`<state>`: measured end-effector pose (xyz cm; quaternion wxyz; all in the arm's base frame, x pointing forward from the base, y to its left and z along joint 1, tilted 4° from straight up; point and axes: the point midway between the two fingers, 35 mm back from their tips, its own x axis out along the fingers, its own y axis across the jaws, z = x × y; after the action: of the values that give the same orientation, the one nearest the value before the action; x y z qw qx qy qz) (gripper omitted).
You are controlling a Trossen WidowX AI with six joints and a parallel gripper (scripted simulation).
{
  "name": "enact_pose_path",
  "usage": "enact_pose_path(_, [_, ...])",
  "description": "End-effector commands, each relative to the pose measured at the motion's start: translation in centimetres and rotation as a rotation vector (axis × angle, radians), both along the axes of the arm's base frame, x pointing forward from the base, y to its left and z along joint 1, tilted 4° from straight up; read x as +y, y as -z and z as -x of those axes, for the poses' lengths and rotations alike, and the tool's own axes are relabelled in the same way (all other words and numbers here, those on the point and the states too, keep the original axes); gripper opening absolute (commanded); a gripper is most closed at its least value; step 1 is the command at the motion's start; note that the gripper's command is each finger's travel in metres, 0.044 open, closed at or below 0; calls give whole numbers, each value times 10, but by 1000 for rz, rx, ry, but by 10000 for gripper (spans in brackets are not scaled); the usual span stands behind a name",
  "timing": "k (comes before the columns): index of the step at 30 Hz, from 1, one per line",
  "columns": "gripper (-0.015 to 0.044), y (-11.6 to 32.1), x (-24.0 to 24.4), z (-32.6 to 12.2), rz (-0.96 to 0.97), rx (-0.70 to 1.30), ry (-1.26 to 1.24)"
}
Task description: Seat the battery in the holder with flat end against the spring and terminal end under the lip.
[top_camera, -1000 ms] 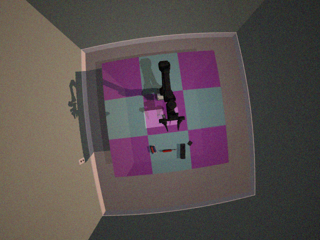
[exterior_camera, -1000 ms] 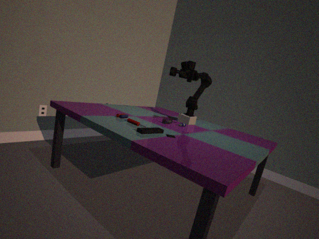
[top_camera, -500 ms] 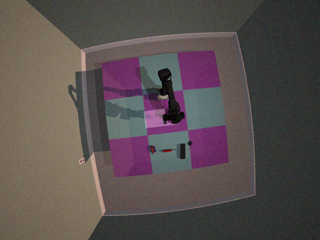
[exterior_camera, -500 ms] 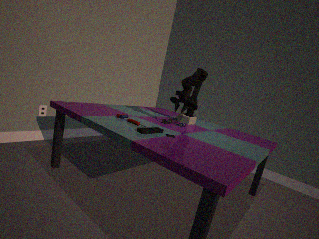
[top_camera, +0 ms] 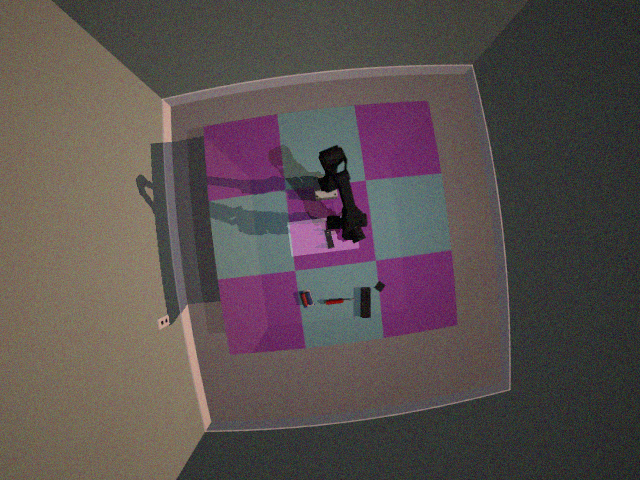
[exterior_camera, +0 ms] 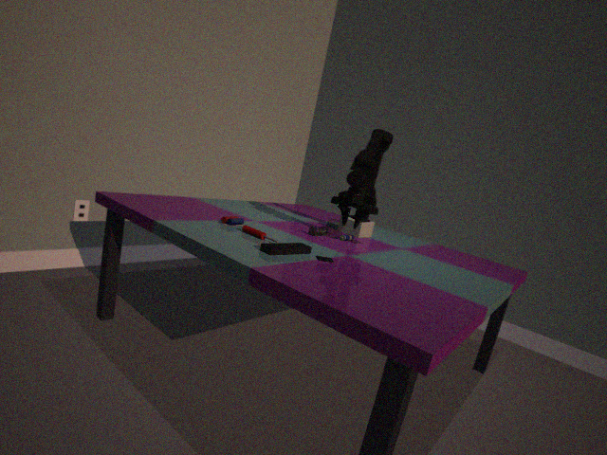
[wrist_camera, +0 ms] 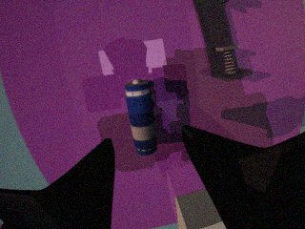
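Observation:
The blue battery (wrist_camera: 141,107) (exterior_camera: 347,238) with pale bands lies on the purple table area, its terminal end towards the top of the wrist view. In the top view the arm hides it. The dark holder (wrist_camera: 214,29) (top_camera: 329,238) (exterior_camera: 317,230) stands apart from the battery, at the upper right in the wrist view, with its coil spring at the near end; its far end is cut off there. My gripper (wrist_camera: 147,138) (exterior_camera: 350,225) is partly open and empty, pointing down above the battery. In the wrist view its fingertips appear on either side of the battery's lower part.
A pale block (top_camera: 326,194) (exterior_camera: 366,228) (wrist_camera: 200,210) stands close to the gripper. Farther off lie a red and blue object (top_camera: 307,298) (exterior_camera: 232,221), a red-handled screwdriver (top_camera: 334,301) (exterior_camera: 253,231), a black box (top_camera: 365,302) (exterior_camera: 285,248) and a small dark square (top_camera: 379,285) (exterior_camera: 323,258).

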<state>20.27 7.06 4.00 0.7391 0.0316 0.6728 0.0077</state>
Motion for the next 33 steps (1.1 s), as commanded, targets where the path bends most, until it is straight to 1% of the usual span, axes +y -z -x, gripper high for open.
enact_pose_path(1, [232,3,1,2,0,17,4])
enact_pose_path(33, [232,51,3,-1,0,17,4])
